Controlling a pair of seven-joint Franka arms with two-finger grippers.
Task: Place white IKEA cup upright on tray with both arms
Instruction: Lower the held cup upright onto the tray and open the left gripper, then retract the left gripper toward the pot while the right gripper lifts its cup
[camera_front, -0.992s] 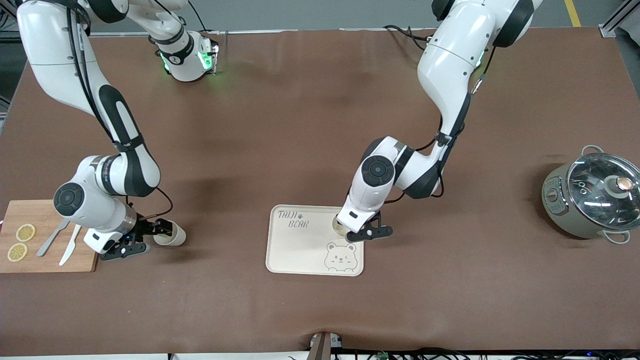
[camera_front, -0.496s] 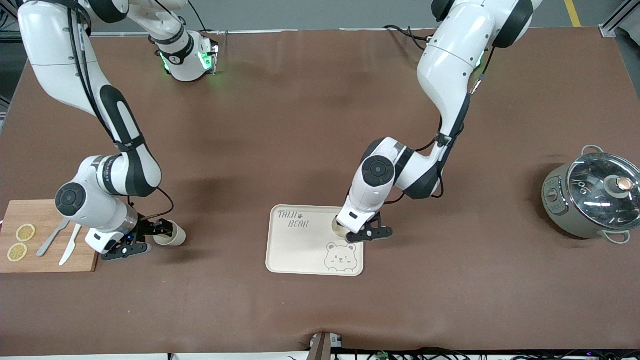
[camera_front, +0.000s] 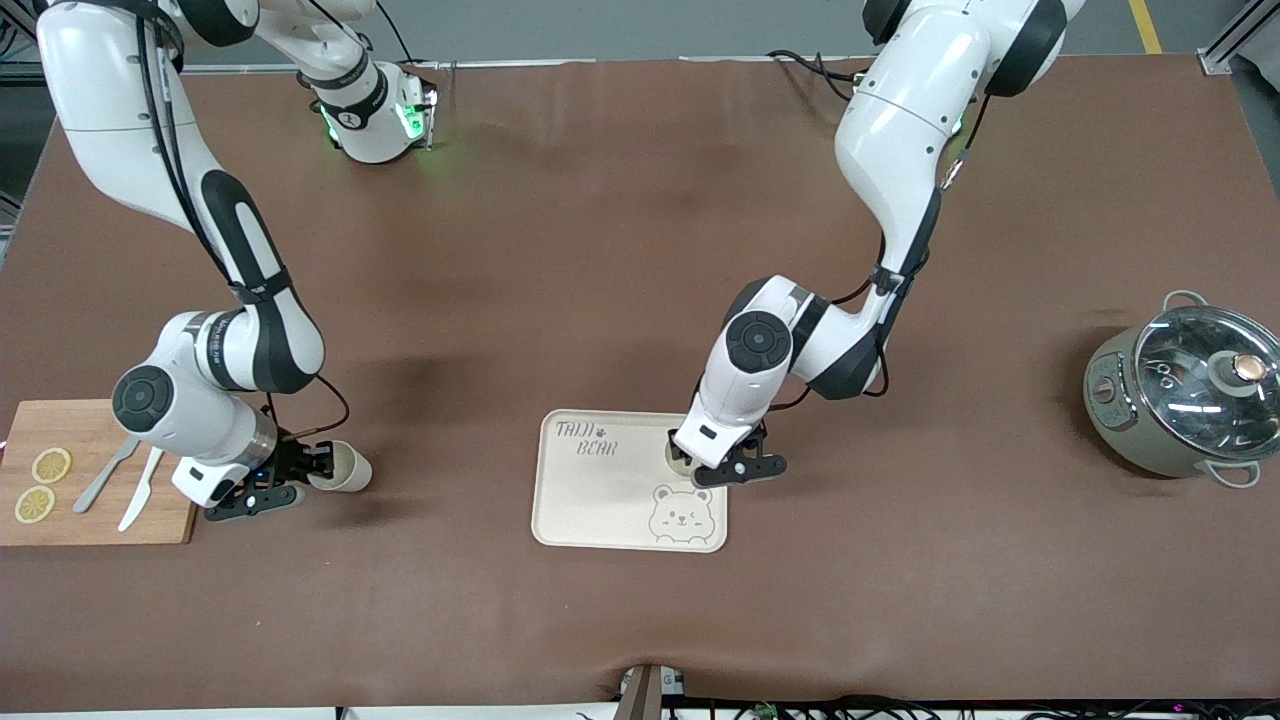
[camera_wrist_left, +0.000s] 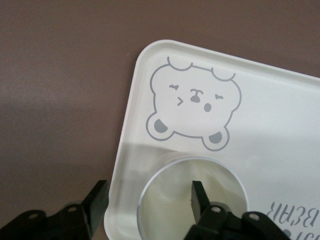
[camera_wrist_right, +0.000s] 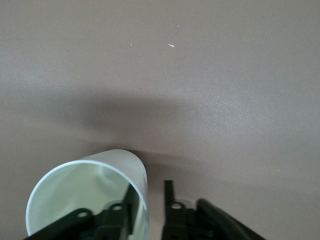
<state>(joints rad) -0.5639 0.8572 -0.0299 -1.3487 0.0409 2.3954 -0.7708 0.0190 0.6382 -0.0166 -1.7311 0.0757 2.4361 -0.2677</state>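
Little but the grippers' jaws is changed over the last second. The brown table (camera_front: 600, 250) and everything on it are found where they were. Only slight settling is seen in the left arm (camera_front: 900, 120) and the right arm (camera_front: 120, 120).

The cream tray (camera_front: 600, 500) is left unmoved. An upright cup (camera_wrist_left: 170, 200) is already stood at its 2 o'clock corner. The left gripper (camera_front: 738, 468) is held spread wide over it, with one finger inside the cup and the other well clear of the wall, so nothing is gripped. That placement is judged done.

At the tray's 9 o'clock, toward the right arm's end, a lying cup (camera_front: 345, 470) is kept on its side on the table. It is straddled by the right gripper (camera_front: 300, 468), whose jaws are drawn much closer together than before. The jaws are narrow, but a slim gap is still shown outside the wall, so a firm hold is not yet made.

The table cover is matte and faintly creased. The pot (camera_front: 1180, 390) at 3 o'clock is rounded, with a glossy glass lid. The tray is flat and smooth with rounded corners. The cutting board (camera_front: 90, 520) is of grained wood. The cups are thin-walled, tapered and slightly translucent.
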